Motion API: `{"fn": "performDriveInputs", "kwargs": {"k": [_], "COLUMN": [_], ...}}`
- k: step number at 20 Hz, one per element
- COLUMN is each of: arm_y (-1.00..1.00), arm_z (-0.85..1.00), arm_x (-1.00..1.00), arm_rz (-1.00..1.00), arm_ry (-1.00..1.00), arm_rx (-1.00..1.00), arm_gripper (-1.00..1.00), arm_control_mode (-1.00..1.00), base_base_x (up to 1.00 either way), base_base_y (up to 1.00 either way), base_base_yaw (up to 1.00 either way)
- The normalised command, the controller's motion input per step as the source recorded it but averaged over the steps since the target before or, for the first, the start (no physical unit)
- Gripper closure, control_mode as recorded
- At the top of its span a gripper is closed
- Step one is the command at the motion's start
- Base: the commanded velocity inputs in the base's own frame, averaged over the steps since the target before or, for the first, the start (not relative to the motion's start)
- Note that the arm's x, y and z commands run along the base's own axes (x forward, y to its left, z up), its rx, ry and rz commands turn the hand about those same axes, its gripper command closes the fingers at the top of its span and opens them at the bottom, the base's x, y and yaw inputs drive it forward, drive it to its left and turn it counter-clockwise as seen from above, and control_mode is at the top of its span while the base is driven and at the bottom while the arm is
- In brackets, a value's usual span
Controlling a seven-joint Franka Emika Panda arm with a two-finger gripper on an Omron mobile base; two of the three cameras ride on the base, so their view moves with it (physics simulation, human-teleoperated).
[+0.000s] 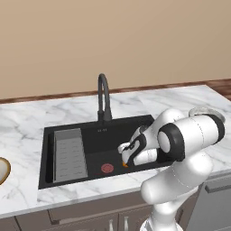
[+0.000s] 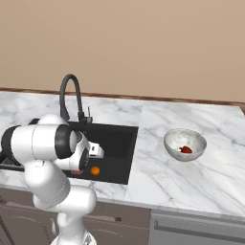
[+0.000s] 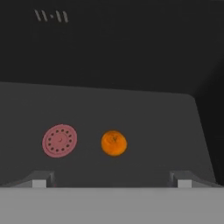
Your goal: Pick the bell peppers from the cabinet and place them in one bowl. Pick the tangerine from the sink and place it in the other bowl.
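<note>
We see our hand (image 3: 111,183) spread wide and empty above the black sink (image 3: 131,113), the small smooth orange tangerine (image 3: 114,143) lying just ahead between its fingertips, beside the pinkish-red drain (image 3: 59,140).

beige wall (image 1: 113,40), marble counter (image 2: 191,182), grey drawers (image 1: 67,219)

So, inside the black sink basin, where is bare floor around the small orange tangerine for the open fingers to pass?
The black rectangular sink has bare floor right of the small orange tangerine, up to the basin wall, and behind it. The left is tighter: the pinkish-red round drain lies there, apart from the fruit. The open gripper straddles both.
</note>
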Motion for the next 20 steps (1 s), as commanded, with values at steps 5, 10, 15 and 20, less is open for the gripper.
{"fn": "performDriveInputs", "kwargs": {"k": [5,10,15,20], "arm_y": [-0.14,-0.09,-0.04,-0.02], "arm_z": [0.00,-0.03,-0.07,-0.03], "arm_x": [-0.03,0.00,-0.01,-0.03], "arm_rz": [0.00,0.00,0.00,0.00], "arm_ry": [0.05,0.01,0.06,0.10], "arm_rx": [0.00,0.00,0.00,0.00], "arm_gripper": [-1.00,-1.00,-1.00,-1.00], "arm_control_mode": [-1.00,-1.00,-1.00,-1.00], "base_base_x": [0.00,0.00,0.00,0.00], "base_base_y": [0.00,0.00,0.00,0.00], "base_base_yaw": [0.00,0.00,0.00,0.00]}}
